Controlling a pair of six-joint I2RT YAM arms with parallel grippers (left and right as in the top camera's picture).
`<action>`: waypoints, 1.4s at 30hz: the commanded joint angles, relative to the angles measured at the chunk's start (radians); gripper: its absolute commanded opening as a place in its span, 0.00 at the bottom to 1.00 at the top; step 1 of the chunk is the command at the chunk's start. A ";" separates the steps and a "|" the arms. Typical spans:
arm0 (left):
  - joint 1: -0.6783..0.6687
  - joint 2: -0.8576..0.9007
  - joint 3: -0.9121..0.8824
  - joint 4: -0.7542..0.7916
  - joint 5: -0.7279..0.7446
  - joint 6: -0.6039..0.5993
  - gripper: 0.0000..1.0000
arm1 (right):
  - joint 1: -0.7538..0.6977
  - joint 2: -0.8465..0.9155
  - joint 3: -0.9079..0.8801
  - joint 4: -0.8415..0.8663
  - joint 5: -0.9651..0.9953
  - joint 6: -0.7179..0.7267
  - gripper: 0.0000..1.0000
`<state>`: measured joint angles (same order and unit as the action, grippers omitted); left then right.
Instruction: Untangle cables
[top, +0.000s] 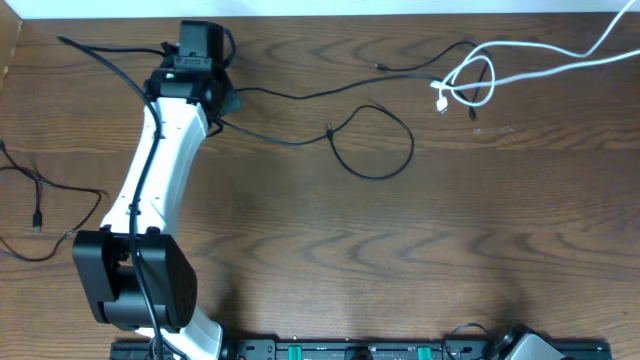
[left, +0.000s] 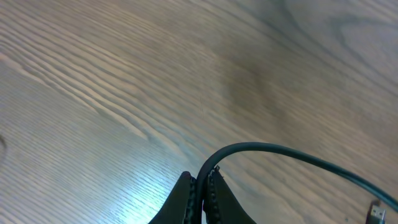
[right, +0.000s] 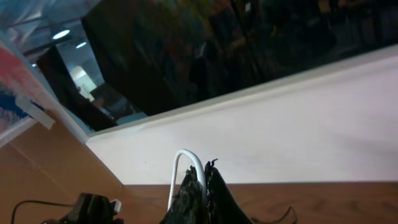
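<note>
L arm (top: 160, 170): stretched from its base at the near-left corner of the table (top: 400, 260) out to the far-left part, slight bend along the way, wrist turned down toward the wood

L gripper (left: 205, 179): fingers pressed together, pinching the long black cable (left: 280, 149) well above the tabletop. Cable arcs up out of the tips and runs off to the R; small plug at lower R of wrist view. From overhead, black runs lead away to the R from beside the gripper; one makes a loop (top: 375, 177) mid-table

R gripper (right: 205, 177): fingers closed on a bend of the white cable (right: 186, 160). Wrist cam looks roughly level at a pale wall w/ table edge low in view, so gripper is raised. Gripper itself is outside overhead view; only a bit of R arm shows at the near edge

White cable, rest of it: coil + plug at far-R of table, two strands going off the R edge

Short black cable (top: 38, 205): lies loose at L edge, well apart from the others
</note>
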<state>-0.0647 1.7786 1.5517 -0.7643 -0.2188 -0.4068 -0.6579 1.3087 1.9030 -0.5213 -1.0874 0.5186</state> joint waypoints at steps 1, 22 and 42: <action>0.039 0.026 0.000 0.010 -0.049 0.000 0.08 | -0.004 -0.007 0.019 0.039 -0.025 0.071 0.01; 0.068 0.161 0.000 0.011 -0.026 -0.033 0.08 | -0.077 0.008 0.019 0.264 -0.113 0.281 0.01; 0.068 0.164 0.000 0.019 -0.025 -0.034 0.08 | -0.258 0.068 0.019 0.738 -0.101 0.695 0.01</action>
<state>-0.0002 1.9240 1.5517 -0.7467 -0.2382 -0.4232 -0.9257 1.3678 1.9087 0.2104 -1.1976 1.1816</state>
